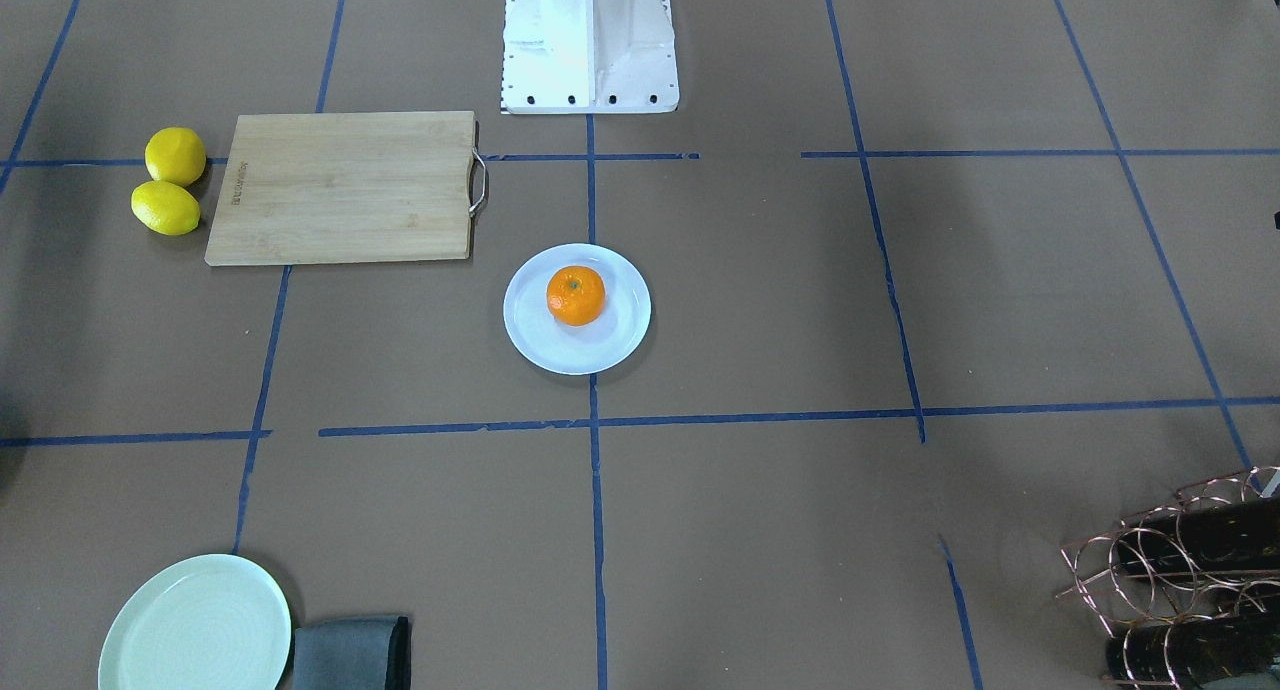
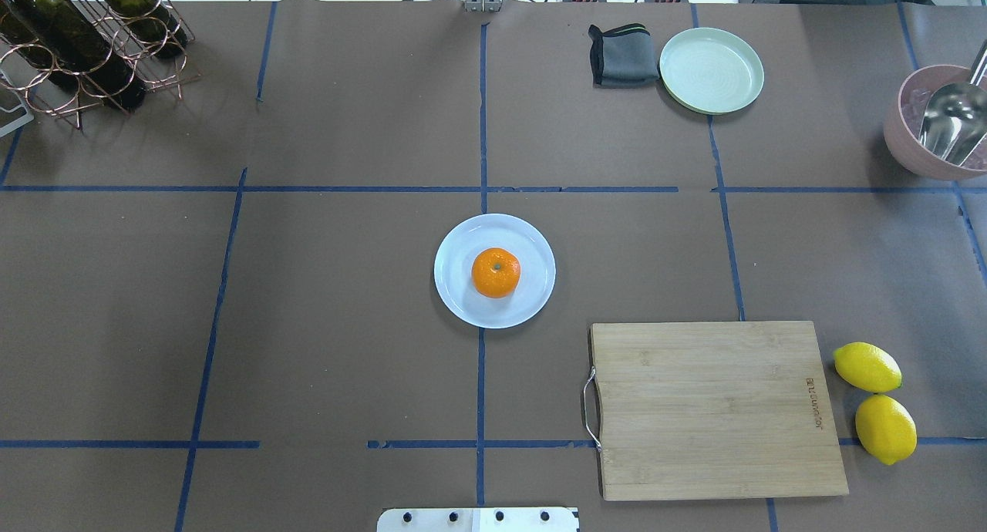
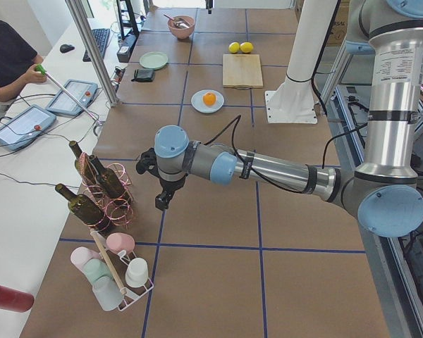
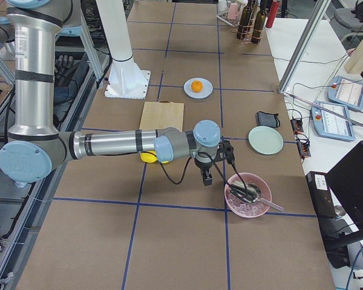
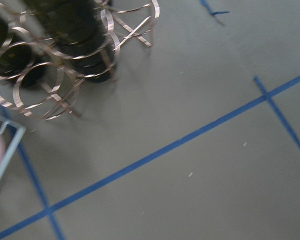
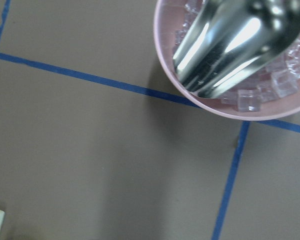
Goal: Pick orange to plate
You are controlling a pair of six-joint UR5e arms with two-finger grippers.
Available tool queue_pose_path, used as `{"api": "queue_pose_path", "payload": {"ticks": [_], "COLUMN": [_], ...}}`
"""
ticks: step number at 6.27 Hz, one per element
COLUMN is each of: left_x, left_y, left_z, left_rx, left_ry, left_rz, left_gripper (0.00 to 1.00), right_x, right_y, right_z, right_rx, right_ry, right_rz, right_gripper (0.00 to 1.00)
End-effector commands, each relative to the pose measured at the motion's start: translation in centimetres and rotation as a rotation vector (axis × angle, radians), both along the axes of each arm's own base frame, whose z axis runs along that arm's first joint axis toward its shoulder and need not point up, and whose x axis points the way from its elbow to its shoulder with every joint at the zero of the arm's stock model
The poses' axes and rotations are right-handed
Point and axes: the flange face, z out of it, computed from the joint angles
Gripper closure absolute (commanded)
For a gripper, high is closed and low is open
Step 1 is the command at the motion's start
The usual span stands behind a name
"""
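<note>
Pale blue plate (image 2: 532, 239) already holds the orange (image 2: 496, 272), well away from left gripper (image 3: 163, 203) and right gripper (image 4: 207, 179), so I'd park both clear; both are empty, though I can't tell if either's open.

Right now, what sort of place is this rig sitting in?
Likely a robot lab test cell, not a kitchen: a blue tape grid on a paper-covered table, and an operator at control tablets beside it.

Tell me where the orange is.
In the overhead view the orange sits on the bluish-white plate at the centre of the table, up and left of the wooden cutting board.
</note>
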Motion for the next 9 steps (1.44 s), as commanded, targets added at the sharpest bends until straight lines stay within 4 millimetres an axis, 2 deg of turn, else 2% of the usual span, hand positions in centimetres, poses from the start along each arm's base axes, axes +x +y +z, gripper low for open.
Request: {"api": "queue_pose_path", "payload": {"ticks": [1,2,3,4,6,7,8,9], "left_x": [-3.9,-3.7,-3.7,-3.6,-3.6,-3.4,-3.0,-2.7], "left_y": [2.1,1.5,2.0,2.0,3.6,2.9,0.2,-0.6], "left_z": [2.6,2.7,3.0,4.4,6.0,6.5,5.8,6.0], "left_rx": [-0.148,-0.194,-0.212,-0.235,-0.258,-0.240,-0.192,-0.182], "left_ry": [-0.047,-0.039,-0.027,-0.025,-0.024,-0.029,-0.028,-0.028], "left_rz": [-0.024,-0.056,-0.073,-0.070,-0.063,-0.060,-0.054,-0.046], "left_gripper": [0.00,0.00,0.00,0.00,0.00,0.00,0.00,0.00], "right_x": [3.3,3.7,3.7,3.9,3.4,3.4,3.3,3.2], "right_y": [-1.3,-2.4,-2.0,-2.6,-3.6,-3.8,-4.6,-4.6], "right_z": [1.0,-0.5,-1.0,-1.3,-2.8,-3.1,-3.8,-3.1], "right_rx": [-0.035,-0.021,-0.012,-0.010,0.004,0.001,0.007,-0.007], "right_ry": [0.028,0.050,0.053,0.088,0.096,0.092,0.090,0.090], "right_rz": [-0.022,-0.016,-0.015,-0.006,-0.009,-0.010,-0.004,-0.004], "right_gripper": [0.00,0.00,0.00,0.00,0.00,0.00,0.00,0.00]}}
